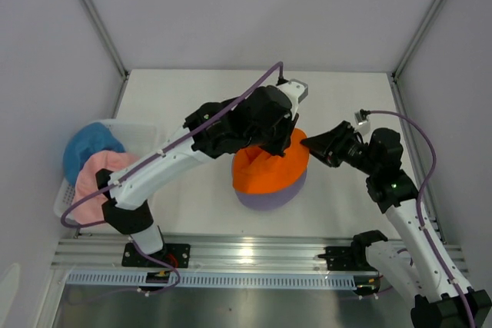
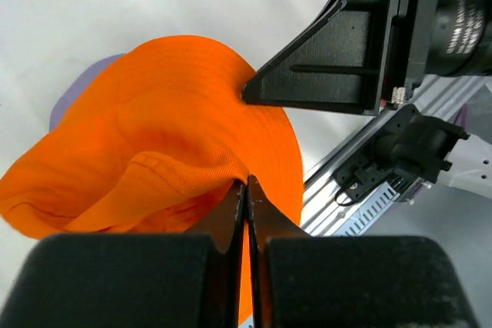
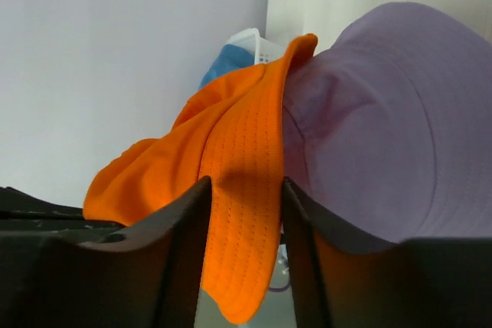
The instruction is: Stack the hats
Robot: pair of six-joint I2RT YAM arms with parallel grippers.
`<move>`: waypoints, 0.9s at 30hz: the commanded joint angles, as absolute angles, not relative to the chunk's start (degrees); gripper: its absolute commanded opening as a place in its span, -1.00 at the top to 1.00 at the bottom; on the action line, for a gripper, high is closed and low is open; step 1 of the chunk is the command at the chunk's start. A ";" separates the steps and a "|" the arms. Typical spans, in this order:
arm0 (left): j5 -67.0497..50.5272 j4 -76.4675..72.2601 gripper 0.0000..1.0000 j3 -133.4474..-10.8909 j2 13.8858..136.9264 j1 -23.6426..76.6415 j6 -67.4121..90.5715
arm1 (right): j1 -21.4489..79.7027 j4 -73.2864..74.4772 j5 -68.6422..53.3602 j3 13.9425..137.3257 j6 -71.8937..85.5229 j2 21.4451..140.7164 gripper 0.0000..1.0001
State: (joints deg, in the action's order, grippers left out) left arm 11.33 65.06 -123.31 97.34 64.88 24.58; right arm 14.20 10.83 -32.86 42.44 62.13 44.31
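Note:
The bright orange hat (image 1: 269,170) lies crumpled on top of the lavender hat (image 1: 269,199) at the table's middle. My left gripper (image 1: 270,147) is shut on a fold of the orange hat (image 2: 177,113); its jaws pinch the fabric in the left wrist view (image 2: 246,183). My right gripper (image 1: 310,144) is open at the hat's right edge, its fingers either side of the orange brim (image 3: 242,159), next to the lavender hat (image 3: 384,128). The pink hat (image 1: 100,182) and the sky blue hat (image 1: 88,147) lie in the basket at the left.
A white mesh basket (image 1: 146,132) stands at the table's left edge. An aluminium rail (image 1: 254,251) runs along the near edge with both arm bases on it. White walls enclose the back and sides.

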 commanded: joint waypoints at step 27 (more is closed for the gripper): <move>10.12 58.02 -0.99 -95.83 69.22 50.39 40.50 | 14.50 23.74 -20.21 37.63 43.15 41.66 1.00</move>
